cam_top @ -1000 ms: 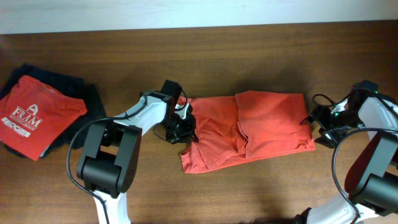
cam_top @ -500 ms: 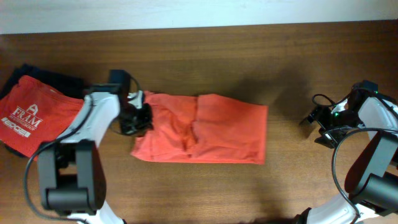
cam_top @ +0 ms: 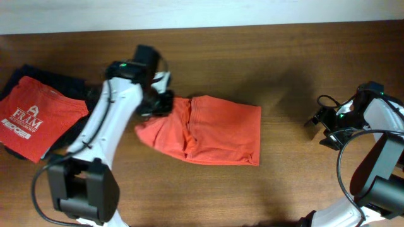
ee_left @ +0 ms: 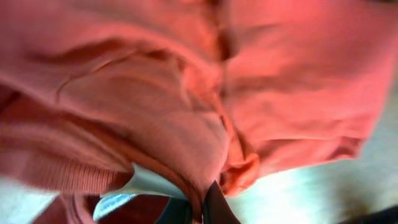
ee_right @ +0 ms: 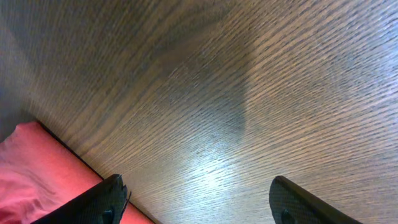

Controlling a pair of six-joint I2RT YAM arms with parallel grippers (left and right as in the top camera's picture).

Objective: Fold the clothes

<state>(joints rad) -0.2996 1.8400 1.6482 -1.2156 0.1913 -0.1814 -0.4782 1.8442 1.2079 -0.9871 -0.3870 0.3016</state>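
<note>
On the table [cam_top: 284, 189], centre-left, folded orange-red T-shirt [cam_top: 218, 129] lies long axis left-right, slightly tilted; left gripper [cam_top: 161, 106] clamped on its left end, right gripper [cam_top: 319, 131] jaws apart, well apart from it.

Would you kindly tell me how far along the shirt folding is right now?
Done: the orange shirt lies folded into a long strip, its left end bunched. In hand: the left gripper is shut on that bunched end; the right gripper is open, clear of the cloth. Left: probably bringing that end rightward and folding the shirt over again into a small square.
</note>
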